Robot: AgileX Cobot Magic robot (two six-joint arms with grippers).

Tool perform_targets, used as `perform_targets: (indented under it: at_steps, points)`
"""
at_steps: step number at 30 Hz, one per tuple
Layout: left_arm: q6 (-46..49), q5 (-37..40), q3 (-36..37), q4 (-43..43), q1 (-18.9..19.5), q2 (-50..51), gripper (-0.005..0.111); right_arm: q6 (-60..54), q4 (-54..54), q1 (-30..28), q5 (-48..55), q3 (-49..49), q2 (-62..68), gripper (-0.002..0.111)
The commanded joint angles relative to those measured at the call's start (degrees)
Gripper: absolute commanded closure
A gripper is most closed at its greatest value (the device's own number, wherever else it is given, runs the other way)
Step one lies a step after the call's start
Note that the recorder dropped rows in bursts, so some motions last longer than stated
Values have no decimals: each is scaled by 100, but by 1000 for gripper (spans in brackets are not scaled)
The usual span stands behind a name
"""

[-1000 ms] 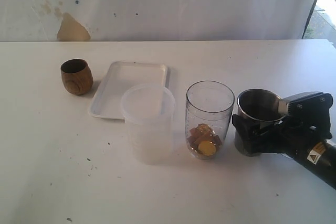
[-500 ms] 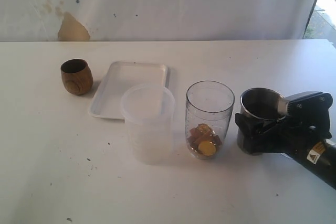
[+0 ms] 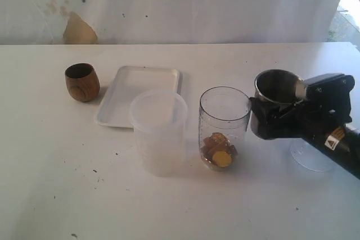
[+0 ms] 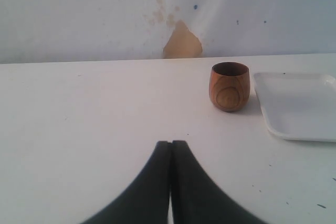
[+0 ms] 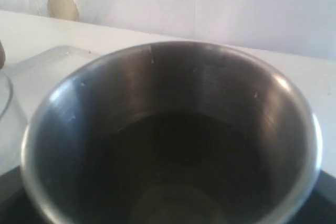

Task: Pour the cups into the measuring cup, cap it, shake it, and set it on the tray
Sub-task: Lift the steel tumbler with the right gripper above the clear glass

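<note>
My right gripper (image 3: 270, 118) is shut on the stainless-steel tumbler (image 3: 279, 86) and holds it upright above the table, just right of the measuring cup (image 3: 224, 122). The measuring cup stands open, with brown and yellow pieces at its bottom. In the right wrist view the tumbler (image 5: 168, 129) fills the picture, and its inside is dark. The brown wooden cup (image 3: 82, 81) stands at the far left beside the white tray (image 3: 121, 111). My left gripper (image 4: 171, 143) is shut and empty, low over bare table short of the wooden cup (image 4: 229, 86) and the tray (image 4: 299, 108).
A frosted plastic jug (image 3: 158, 133) stands left of the measuring cup, in front of the tray. A clear round plastic piece (image 3: 311, 156) lies on the table under my right arm. The wall runs along the table's far edge.
My right gripper closed on the steel tumbler and lifted it off the table. The clear round piece behind it now shows. The left gripper has not moved.
</note>
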Motion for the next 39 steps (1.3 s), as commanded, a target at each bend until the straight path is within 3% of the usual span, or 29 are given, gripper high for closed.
perform_targets:
  at_steps: [1,7,12,20,33,39]
  points:
    - [-10,-63,28,-5,0,-30,107,274,-12,6,-135,-330,-210,108]
    - [-10,-63,28,-5,0,-30,107,486,-140,6,845,-944,-503,108]
    - [-10,-63,28,-5,0,-30,107,826,-931,6,1532,-1531,-738,108]
    - [-10,-63,28,-5,0,-30,107,867,-2245,6,1631,-2076,-785,108]
    - [-10,-63,28,-5,0,-30,107,-863,-2657,6,1297,-2090,-785,108]
    - [-10,-63,28,-5,0,-30,107,-1003,-2659,6,1187,-2090,-785,108]
